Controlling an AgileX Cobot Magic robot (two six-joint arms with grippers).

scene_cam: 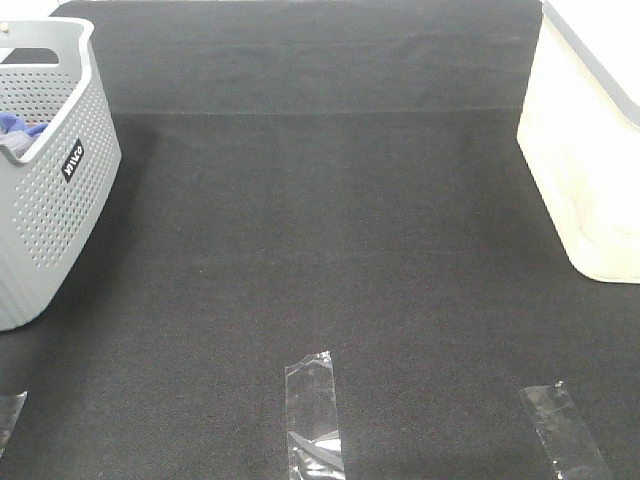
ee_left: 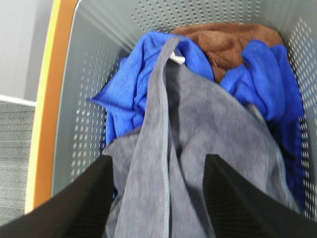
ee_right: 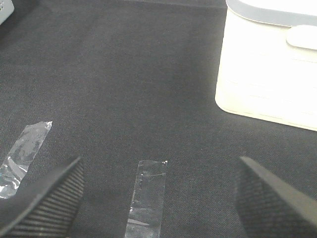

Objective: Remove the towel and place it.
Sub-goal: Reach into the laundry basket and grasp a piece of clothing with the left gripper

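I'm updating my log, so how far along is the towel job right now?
Done: nothing yet; the towel lies in the grey basket on the blue cloth. In hand: the left pincer is open above it, fingers either side of a fold, not gripping. The right pincer hangs open over the mat. To do: grasp, lift out, place.

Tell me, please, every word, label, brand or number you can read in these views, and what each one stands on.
Black label on the outer wall of the grey basket: white letters, turned sideways, too small and blurred to read reliably.
White bin: no text visible.
Tape strips on the black mat: no text visible.
Towel in the basket: no tag or print readable.
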